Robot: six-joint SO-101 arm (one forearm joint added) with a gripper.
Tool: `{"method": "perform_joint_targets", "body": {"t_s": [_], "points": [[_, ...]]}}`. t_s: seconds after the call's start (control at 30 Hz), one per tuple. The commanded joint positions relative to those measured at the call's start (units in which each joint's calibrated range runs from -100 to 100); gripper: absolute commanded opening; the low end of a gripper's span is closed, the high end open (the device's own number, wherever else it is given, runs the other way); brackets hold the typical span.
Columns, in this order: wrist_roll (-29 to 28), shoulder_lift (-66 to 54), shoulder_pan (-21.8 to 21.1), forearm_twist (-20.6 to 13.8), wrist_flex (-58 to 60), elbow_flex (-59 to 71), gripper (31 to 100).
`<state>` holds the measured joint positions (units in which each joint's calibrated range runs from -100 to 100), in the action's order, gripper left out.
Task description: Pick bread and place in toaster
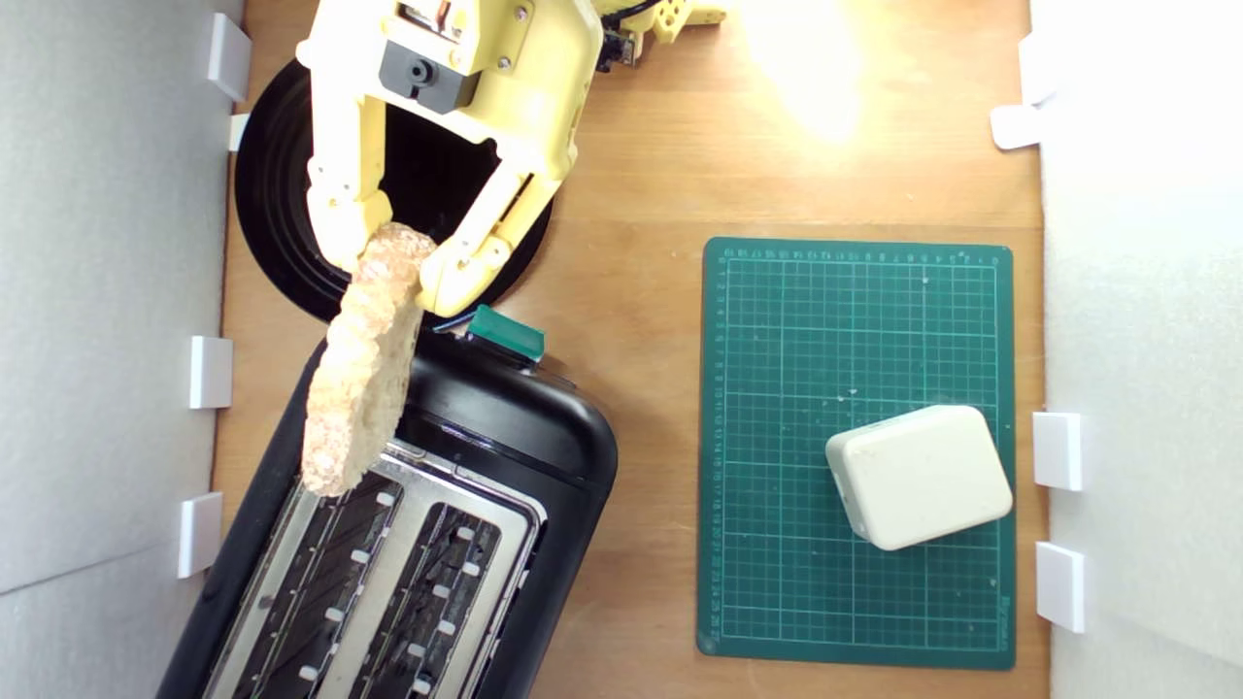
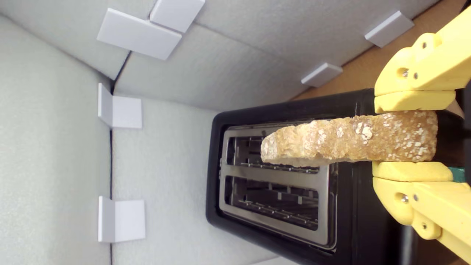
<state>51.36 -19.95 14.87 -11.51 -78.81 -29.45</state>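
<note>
Already aloft, the bread slice [image 1: 361, 374] is pinched at one end between the two yellow jaws of the pincer [image 1: 400, 260], held on edge with its crust side showing in the wrist view and its free end reaching out away from the arm. Its long axis runs roughly along the long slots of the black toaster [image 1: 505, 427], and its far tip hangs over the near end of the slot toward the exterior view's left; whether it sits squarely above that opening or slightly off to the side cannot be told for sure. The slice appears clear of the silver top plate [image 2: 274, 172], not yet touching it. The coming move likely turns on lining the slice's length with that slot and lowering it. Just beside the pincer stands the green lever knob [image 1: 505, 333], and behind it the round black plate [image 1: 277, 209]. Well apart on the desk [image 1: 641, 175] lies a green cutting mat [image 1: 777, 408] carrying a cream rounded block [image 1: 918, 476], out of the way.
</note>
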Motion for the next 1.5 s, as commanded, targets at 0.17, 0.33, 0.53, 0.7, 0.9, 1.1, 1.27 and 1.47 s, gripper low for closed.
{"method": "perform_joint_targets", "body": {"t_s": [0.17, 0.33, 0.53, 0.7, 0.9, 1.1, 1.27, 1.47], "points": [[0.3, -0.2, 0.5, -0.2, 0.1, -3.6, 56.2], [0.3, 1.0, 0.2, -0.2, 0.5, -4.3, 56.2], [0.3, 4.8, 0.1, -0.5, 0.5, -9.4, 56.2], [0.3, 5.9, 0.2, -0.6, 4.3, -10.3, 56.2], [0.3, 6.7, 0.2, -0.6, 7.4, -10.2, 56.2], [0.3, 8.4, 0.5, -0.6, 8.3, -10.3, 56.2], [0.3, 9.4, 0.8, -0.6, 8.3, -10.3, 56.2], [0.2, 11.0, 1.0, -0.6, 8.2, -10.3, 56.2]]}}
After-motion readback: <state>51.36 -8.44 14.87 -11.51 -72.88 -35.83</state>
